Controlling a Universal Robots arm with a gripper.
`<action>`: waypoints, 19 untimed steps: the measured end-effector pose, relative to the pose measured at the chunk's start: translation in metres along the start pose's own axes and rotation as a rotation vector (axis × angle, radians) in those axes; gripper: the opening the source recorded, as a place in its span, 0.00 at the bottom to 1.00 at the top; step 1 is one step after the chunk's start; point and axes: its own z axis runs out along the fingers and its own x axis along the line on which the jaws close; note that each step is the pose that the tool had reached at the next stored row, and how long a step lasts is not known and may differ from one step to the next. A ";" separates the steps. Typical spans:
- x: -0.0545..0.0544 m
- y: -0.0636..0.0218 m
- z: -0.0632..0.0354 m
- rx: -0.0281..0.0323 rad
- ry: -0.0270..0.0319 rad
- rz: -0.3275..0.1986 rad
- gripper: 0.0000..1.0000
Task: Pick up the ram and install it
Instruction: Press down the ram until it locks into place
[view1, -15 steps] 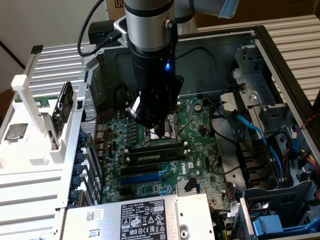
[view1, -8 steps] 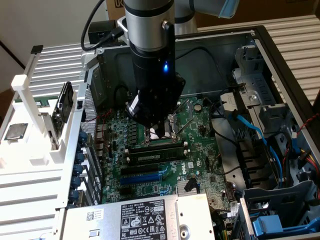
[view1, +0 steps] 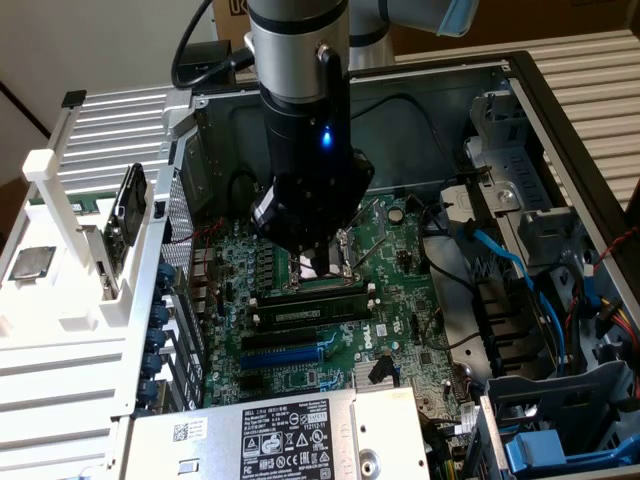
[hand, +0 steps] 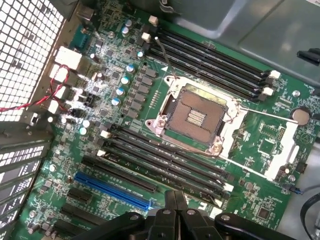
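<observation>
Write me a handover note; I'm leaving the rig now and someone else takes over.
Gripper: hangs low over the motherboard, at the empty processor socket.
Ram: appears to lie in the white holder at the left.
Done: nothing yet.
Left: pick up the ram and install it.
</observation>
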 end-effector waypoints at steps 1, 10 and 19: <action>0.000 0.0000 0.0000 0.0004 -0.0001 0.017 0.10; 0.000 0.0000 0.0005 0.0044 -0.0005 0.197 0.10; 0.000 0.0000 0.0012 0.0086 -0.0011 0.396 0.10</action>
